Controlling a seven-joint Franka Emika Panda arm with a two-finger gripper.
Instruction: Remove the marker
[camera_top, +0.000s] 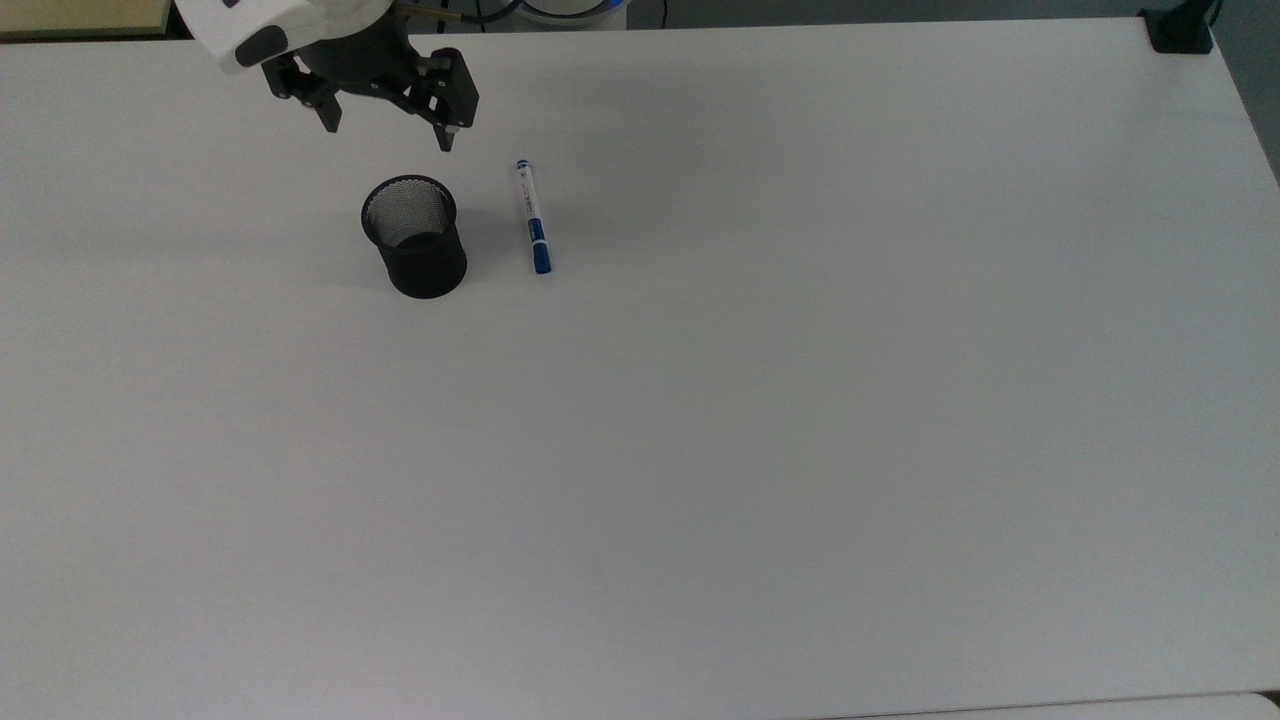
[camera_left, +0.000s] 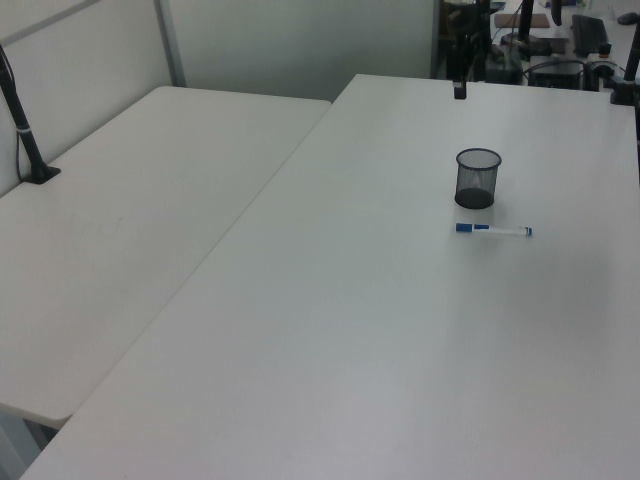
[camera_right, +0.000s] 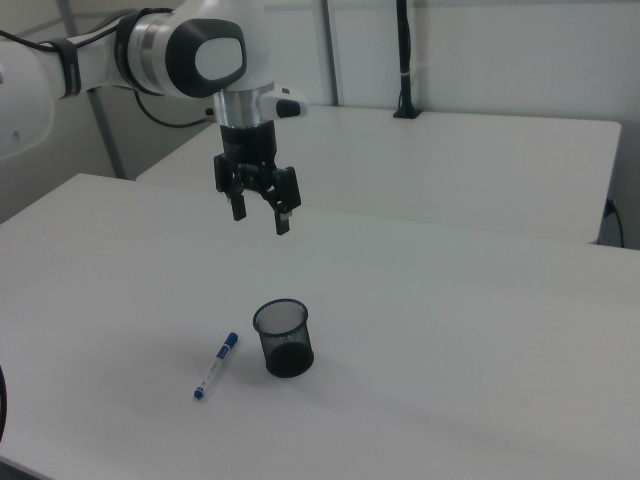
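My gripper (camera_top: 390, 120) hangs in the upper left of the top view, raised clear above the white table (camera_top: 800, 400), with both dark fingers (camera_top: 447, 110) spread apart and nothing between them. In the right view the gripper (camera_right: 259, 215) sits in the upper middle of the frame, pointing down, jaws parted — well above the things on the table.

The marker (camera_top: 532, 216) lies flat on the table in the upper left part of the top view, just right of the black mesh cup (camera_top: 415, 238) and apart from it, not touching. Its white barrel runs nearly up and down the frame, with the blue cap at the lower end and the small blue tip at the upper end. In the left view the marker (camera_left: 494, 230) lies across the frame just below the cup (camera_left: 478, 178), right of centre, blue cap at its left end. In the right view the marker (camera_right: 216, 365) lies at the lower left, slanted, just left of the cup (camera_right: 283, 338).

The cup stands upright, its open mouth up — I see only mesh inside it. A second white table (camera_left: 130, 220) fills the left view's left side.
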